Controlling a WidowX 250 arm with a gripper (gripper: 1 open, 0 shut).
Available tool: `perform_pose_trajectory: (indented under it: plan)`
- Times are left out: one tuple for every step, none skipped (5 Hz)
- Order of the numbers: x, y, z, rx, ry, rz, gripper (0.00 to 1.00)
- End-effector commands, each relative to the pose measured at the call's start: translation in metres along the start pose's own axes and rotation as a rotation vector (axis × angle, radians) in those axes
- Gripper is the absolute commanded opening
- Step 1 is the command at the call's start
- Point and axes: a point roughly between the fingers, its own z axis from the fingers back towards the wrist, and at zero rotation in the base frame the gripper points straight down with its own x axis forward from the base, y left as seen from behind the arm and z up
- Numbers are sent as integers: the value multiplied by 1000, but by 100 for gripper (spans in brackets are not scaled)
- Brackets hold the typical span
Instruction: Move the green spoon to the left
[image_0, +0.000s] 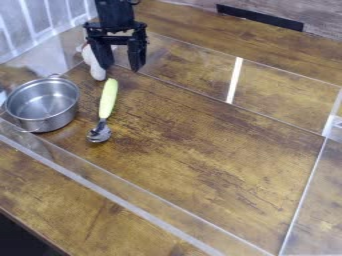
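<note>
Near the table's far-left corner, gripper above the surface, fingers spread apart | green spoon lying toward the left edge, handle toward the gripper, silver scoop toward the near edge | steel bowl just beside it, closer to the left edge | white object beyond the spoon's handle

Your arm hangs in at the top, gripper pointing down!

You've got the black arm coming in from the upper edge, left of centre, near upright; below it, your gripper spreads wide, two dark fingers parted, tips downward, a gap showing between them.
</note>
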Motion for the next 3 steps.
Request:
perform_pose_trajectory:
  plan:
    - [10, -10, 44, 35, -101, 20, 100]
    - [3, -3, 37, 36, -82, -71, 100]
    - [-3, 4, 30, 36, -65, -160, 100]
